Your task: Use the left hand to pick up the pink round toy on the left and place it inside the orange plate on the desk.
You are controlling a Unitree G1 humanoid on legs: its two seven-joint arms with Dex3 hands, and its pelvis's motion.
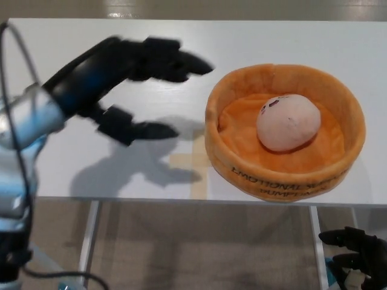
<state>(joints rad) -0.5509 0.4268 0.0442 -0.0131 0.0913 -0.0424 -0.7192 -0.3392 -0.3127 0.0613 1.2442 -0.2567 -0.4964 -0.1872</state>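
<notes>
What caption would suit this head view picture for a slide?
Pink round toy resting inside the orange plate while the open left hand hovers beside it above the white desk.
</notes>
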